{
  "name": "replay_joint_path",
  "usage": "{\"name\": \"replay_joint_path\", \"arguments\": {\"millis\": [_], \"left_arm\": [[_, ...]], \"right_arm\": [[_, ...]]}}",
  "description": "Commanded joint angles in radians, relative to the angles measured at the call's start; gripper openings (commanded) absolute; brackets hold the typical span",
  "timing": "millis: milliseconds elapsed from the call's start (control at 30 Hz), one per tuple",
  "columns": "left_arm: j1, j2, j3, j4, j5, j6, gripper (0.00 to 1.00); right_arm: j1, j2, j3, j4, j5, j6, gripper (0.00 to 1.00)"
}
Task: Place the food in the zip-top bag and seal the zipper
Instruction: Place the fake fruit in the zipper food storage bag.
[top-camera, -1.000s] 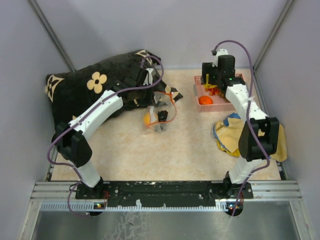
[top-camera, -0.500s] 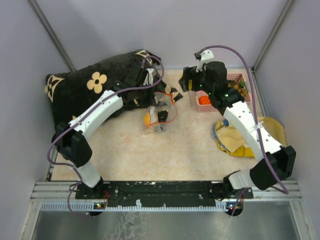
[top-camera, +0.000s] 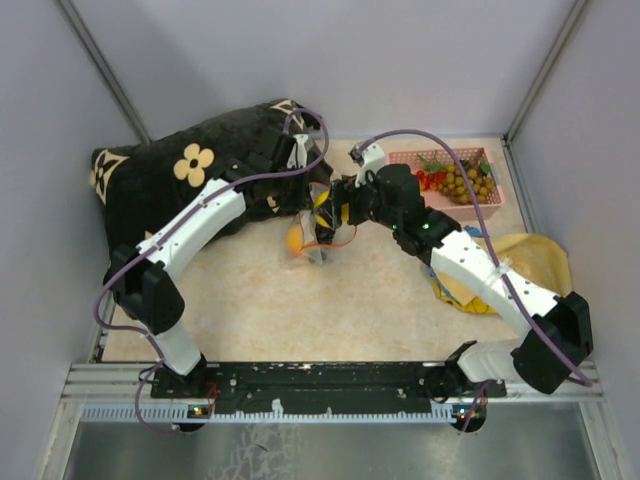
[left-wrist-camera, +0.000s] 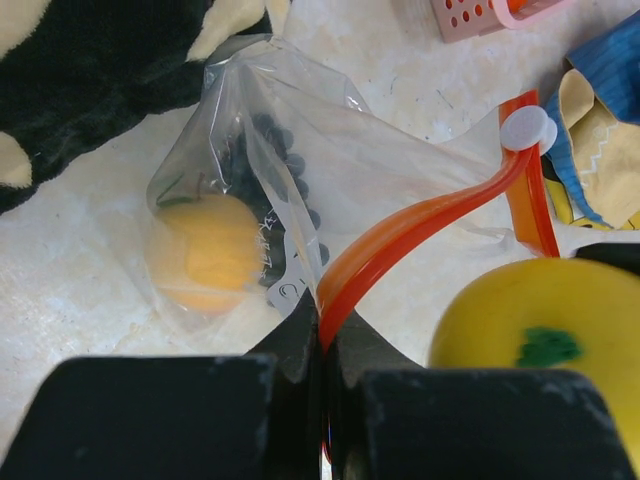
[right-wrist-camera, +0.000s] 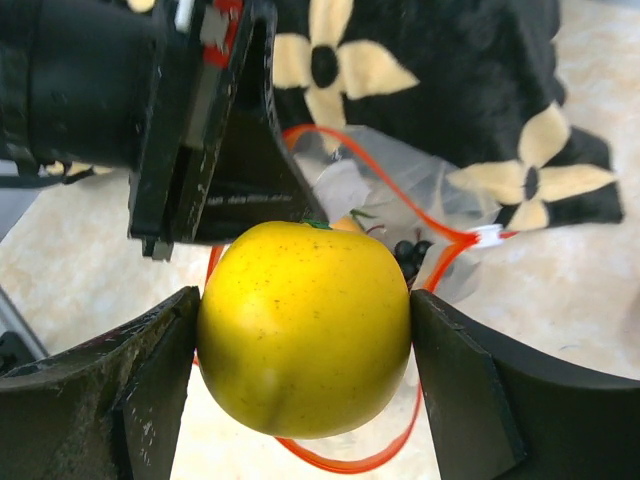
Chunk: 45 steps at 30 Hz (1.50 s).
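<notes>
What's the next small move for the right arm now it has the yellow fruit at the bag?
Probably lower the right gripper a little so the yellow fruit passes into the bag's mouth, then open. The fruit sits clamped between its fingers just over the looped orange-red zipper, which the left gripper pinches shut to hold the zip-top bag open. An orange fruit already lies inside.

The left gripper and the right gripper meet over the zip-top bag, which lies beside a black flowered cloth; an orange fruit shows inside it; a pink basket holds tan-brown balls; a yellow-and-blue cloth lies under the right arm.
</notes>
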Motion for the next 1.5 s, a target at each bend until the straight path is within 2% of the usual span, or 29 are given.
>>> {"name": "replay_joint_path", "arguments": {"millis": [0, 333, 867, 1067, 1400, 1467], "left_arm": [[0.006, 0.014, 0.048, 0.016, 0.016, 0.009, 0.00], [0.005, 0.017, 0.057, 0.004, 0.040, 0.005, 0.00], [0.004, 0.005, 0.020, 0.003, 0.119, 0.004, 0.00], [0.004, 0.005, 0.018, -0.004, 0.115, 0.004, 0.00], [0.004, 0.017, 0.020, -0.010, 0.095, 0.010, 0.00], [0.004, 0.018, 0.019, -0.011, 0.092, 0.009, 0.00]], "right_arm": [[0.013, -0.030, -0.051, 0.140, -0.089, 0.048, 0.62], [0.012, 0.070, -0.167, 0.274, -0.036, -0.001, 0.63], [0.013, 0.245, -0.234, 0.657, 0.276, -0.025, 0.69], [0.014, 0.304, -0.191, 0.700, 0.272, -0.036, 0.78], [0.013, 0.281, -0.195, 0.677, 0.307, -0.029, 0.80], [0.013, 0.274, -0.194, 0.659, 0.303, -0.032, 0.89]]}}
